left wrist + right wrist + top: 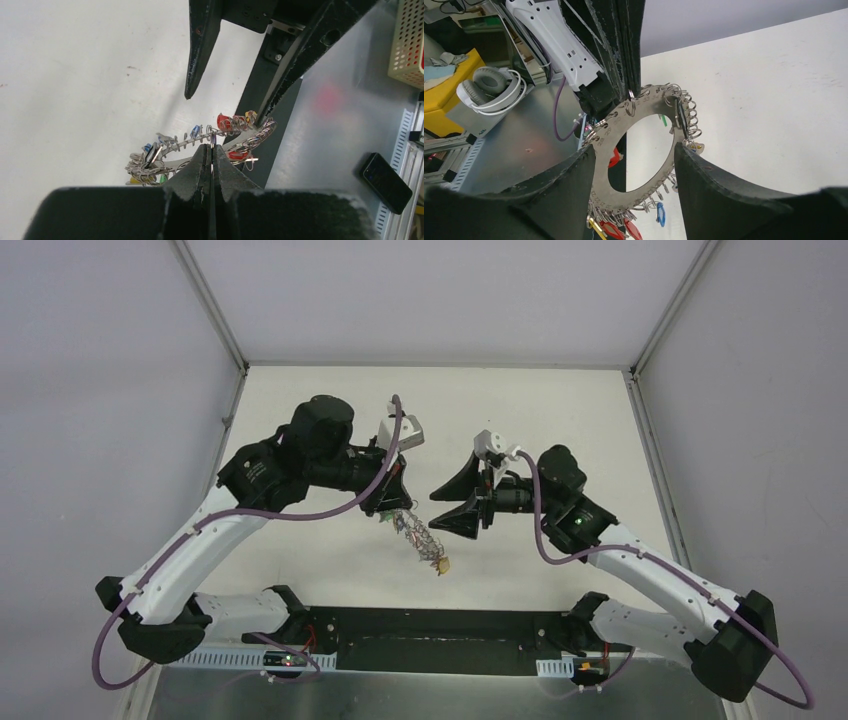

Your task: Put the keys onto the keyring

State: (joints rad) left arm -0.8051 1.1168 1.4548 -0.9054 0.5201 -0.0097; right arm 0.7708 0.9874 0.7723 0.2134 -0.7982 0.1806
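The keyring (421,539), a flat silver-grey ring fringed with small split rings and red, blue and yellow tags, hangs in the air over the table. My left gripper (212,146) is shut on one small split ring at its top edge (630,95). My right gripper (635,148) is open, with both jaws still short of the keyring (644,197), and one fingertip (258,116) is close beside its rim. A black-headed piece (680,114) sits among the fringe. I see no loose keys on the table or in either gripper.
The black base plate (440,632) and a metal shelf lie at the near edge. A phone (385,182) and a perforated basket (411,45) lie on that side. Headphones (491,89) rest off the table. White walls enclose the white tabletop (560,410).
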